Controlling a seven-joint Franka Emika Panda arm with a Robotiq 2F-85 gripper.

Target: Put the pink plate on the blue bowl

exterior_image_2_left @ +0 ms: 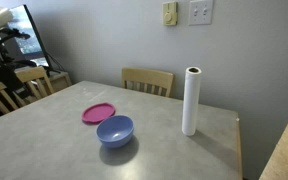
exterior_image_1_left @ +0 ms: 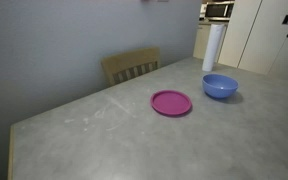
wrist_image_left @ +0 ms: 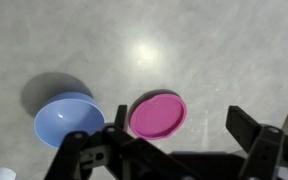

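The pink plate (exterior_image_1_left: 171,102) lies flat on the grey table, next to the blue bowl (exterior_image_1_left: 220,86) but apart from it. Both also show in an exterior view, the plate (exterior_image_2_left: 98,113) behind the bowl (exterior_image_2_left: 114,130). In the wrist view the plate (wrist_image_left: 157,115) lies right of the bowl (wrist_image_left: 68,118). My gripper (wrist_image_left: 178,128) is open and empty, high above the table, with the plate below and between its dark fingers. The gripper shows at the edge of both exterior views.
A white paper towel roll (exterior_image_2_left: 191,100) stands upright on the table (exterior_image_2_left: 44,150) near the bowl; it also shows in an exterior view (exterior_image_1_left: 214,47). A wooden chair (exterior_image_1_left: 131,66) is pushed against the table's far side. More chairs and dark equipment (exterior_image_2_left: 9,60) stand beyond the table.
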